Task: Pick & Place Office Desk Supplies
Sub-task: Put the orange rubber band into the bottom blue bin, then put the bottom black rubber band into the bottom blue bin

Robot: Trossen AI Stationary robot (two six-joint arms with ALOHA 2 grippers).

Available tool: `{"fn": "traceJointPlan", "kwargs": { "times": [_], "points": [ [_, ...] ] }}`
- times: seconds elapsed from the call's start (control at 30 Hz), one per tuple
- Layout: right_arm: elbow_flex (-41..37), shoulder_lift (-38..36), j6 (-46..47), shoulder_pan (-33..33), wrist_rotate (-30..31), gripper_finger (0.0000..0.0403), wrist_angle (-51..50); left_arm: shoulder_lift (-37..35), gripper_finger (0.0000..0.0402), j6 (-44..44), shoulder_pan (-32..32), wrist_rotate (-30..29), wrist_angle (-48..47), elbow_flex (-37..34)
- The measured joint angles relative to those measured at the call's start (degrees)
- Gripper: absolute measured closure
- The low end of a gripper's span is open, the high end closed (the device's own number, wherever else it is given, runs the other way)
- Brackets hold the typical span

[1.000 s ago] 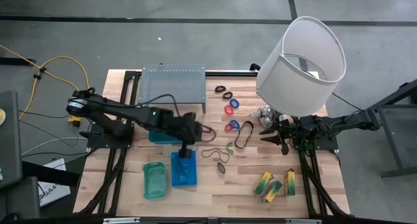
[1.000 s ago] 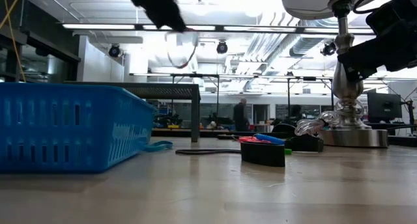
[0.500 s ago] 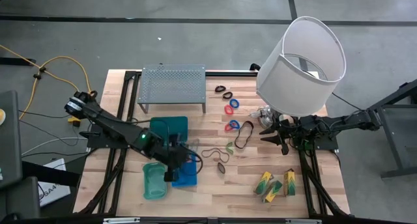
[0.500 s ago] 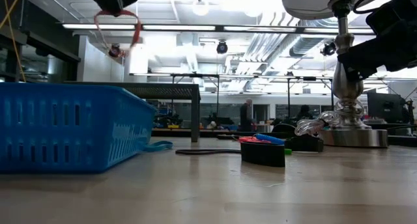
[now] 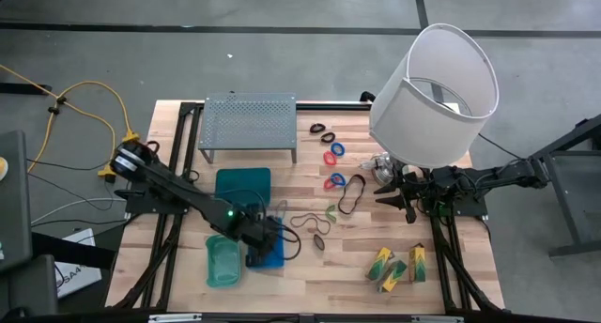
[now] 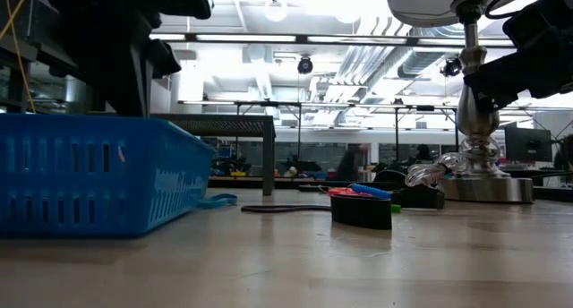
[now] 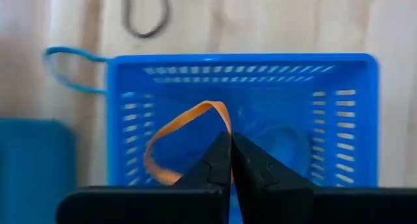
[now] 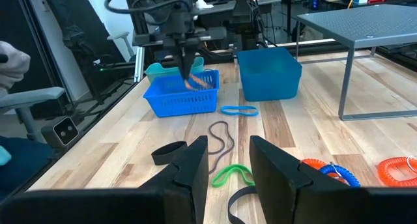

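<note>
The placing step is in hand. The left tool (image 7: 229,160) is pinched shut on an orange rubber band (image 7: 171,143) and hangs inside the blue slotted basket (image 5: 267,255), which sits at about 7 o'clock on the surface (image 5: 347,285); the band's loop dangles against the basket floor in the left wrist view. Next, I judge, the fingers must part so the band drops clear, then the arm must lift straight out without snagging the loop.

The right tool (image 8: 227,160) waits open near 3 o'clock by the lamp base, with other supplies still loose: a green band (image 8: 232,175), a blue band (image 8: 238,110) and black loops (image 5: 310,222) near the centre.

Half a second ago the left arm carried the band high above the basket; a second ago it was nearer the teal bin (image 5: 242,184). Now it has come down into the basket.
</note>
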Motion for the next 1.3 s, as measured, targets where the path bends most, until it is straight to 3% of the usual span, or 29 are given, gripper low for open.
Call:
{"fn": "traceJointPlan", "kwargs": {
  "times": [0.47, 0.9, 1.3],
  "points": [
    [0.0, 0.0, 0.0, 0.0, 0.0, 0.0302, 0.0, 0.4, 0.04, 0.0, -0.3, 0.0, 0.8, 0.0],
    [0.0, 0.0, 0.0, 0.0, 0.0, 0.0302, 0.0, 0.4, 0.0344, 0.0, -0.1, 0.0, 0.8, 0.0],
    [0.0, 0.0, 0.0, 0.0, 0.0, 0.0302, 0.0, 0.4, 0.034, 0.0, -0.1, 0.0, 0.8, 0.0]
  ]
}}
